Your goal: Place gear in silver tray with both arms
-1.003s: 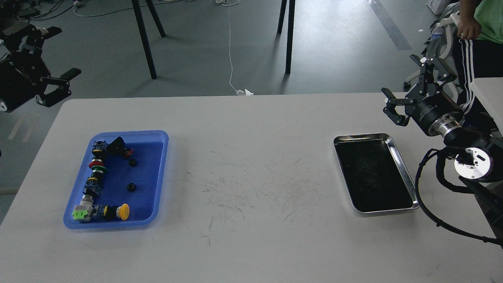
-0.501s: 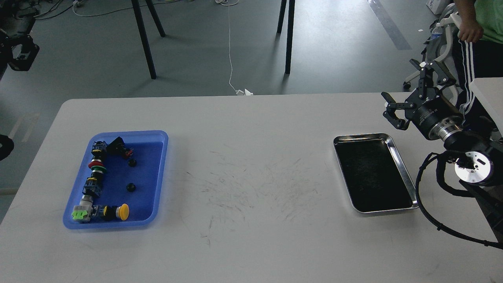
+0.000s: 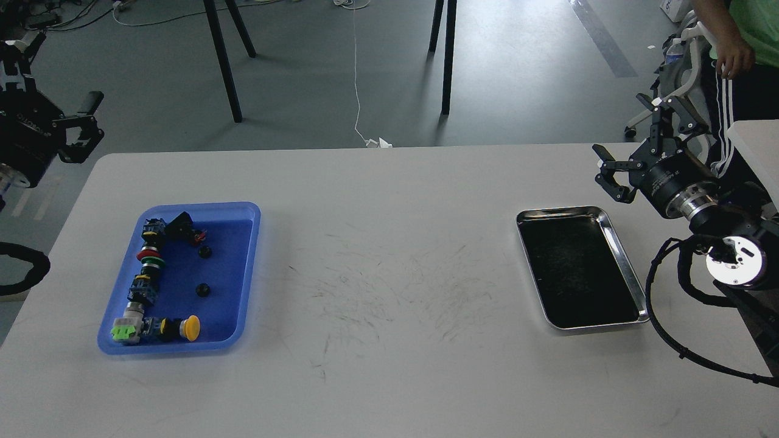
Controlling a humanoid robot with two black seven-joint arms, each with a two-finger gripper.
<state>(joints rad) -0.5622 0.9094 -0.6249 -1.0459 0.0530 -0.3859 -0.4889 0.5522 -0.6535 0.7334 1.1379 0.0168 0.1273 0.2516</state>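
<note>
Fingers of the right gripper [image 3: 639, 143] are seen spread wide with nothing held, and the silver tray [image 3: 627, 267] is found just below and inward of it on the white table [image 3: 389, 255]. The left gripper [image 3: 58, 91] is likewise splayed and empty beyond the table's far left corner (the blue tray [image 3: 249, 267] of small parts lies nearer the robot, below and inward of it).

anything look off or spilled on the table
Nothing spilled or toppled. The silver tray sits flat but slightly askew to the table edge; the parts lie inside the blue tray. Only dark scuff marks mar the tabletop.
</note>
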